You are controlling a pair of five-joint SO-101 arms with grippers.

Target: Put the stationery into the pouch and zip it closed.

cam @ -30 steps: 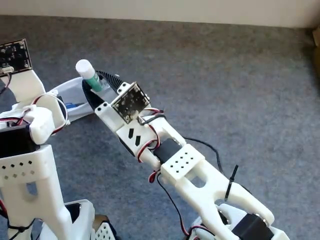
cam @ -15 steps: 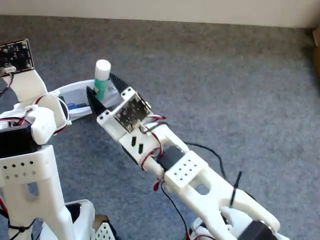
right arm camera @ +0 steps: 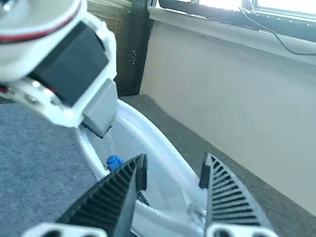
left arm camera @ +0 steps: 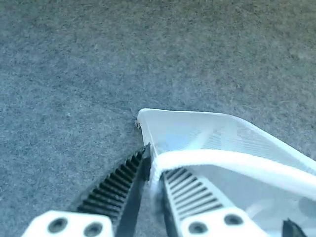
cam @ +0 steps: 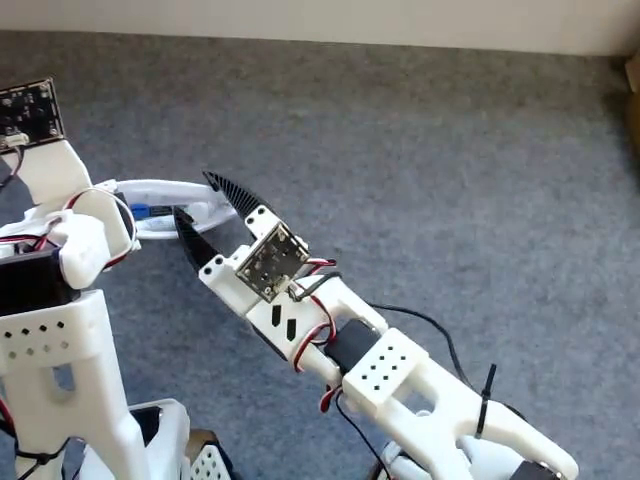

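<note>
A white mesh pouch (cam: 165, 192) lies open on the grey carpet beside the left arm (cam: 70, 235). My left gripper (left arm camera: 154, 159) is shut on the pouch's white rim (left arm camera: 222, 160), pinching it near one corner. My right gripper (cam: 197, 197) hovers open just over the pouch mouth, with nothing between its fingers. In the right wrist view, the right gripper (right arm camera: 173, 165) looks down into the pouch (right arm camera: 148, 148), where a small blue item (right arm camera: 113, 161) lies inside. A blue spot (cam: 140, 211) also shows through the open mouth in the high view.
Grey carpet (cam: 450, 170) stretches bare to the right and behind the pouch. A pale wall (cam: 350, 20) runs along the far edge. The left arm's motor housing (right arm camera: 64, 64) hangs close above the pouch.
The right gripper held a green glue stick with a white cap above the pouch; the stick is now gone from its fingers, and the gripper has opened and drawn back slightly.
</note>
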